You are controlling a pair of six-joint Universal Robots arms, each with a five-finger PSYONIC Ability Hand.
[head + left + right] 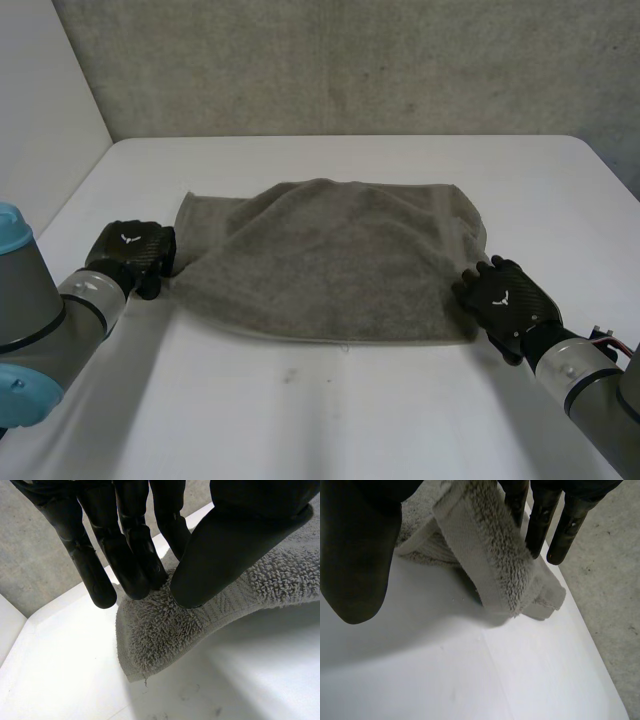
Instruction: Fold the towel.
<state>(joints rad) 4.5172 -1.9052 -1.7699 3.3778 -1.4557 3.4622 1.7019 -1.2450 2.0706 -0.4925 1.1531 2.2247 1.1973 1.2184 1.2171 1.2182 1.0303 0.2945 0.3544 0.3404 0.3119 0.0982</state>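
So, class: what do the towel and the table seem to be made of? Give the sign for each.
Towel: looped terry cloth, probably cotton, matte grey; fuzzy pile and a flat woven band show. Table: smooth white board, perhaps laminate; soft shadows, faint marks.

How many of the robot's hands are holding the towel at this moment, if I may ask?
2. The left hand pinches the towel at its left near corner; the right hand holds its right near corner.

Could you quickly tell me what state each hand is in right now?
Left hand: shut on the towel, pinching a corner.
Right hand: shut on the towel, at its right corner.
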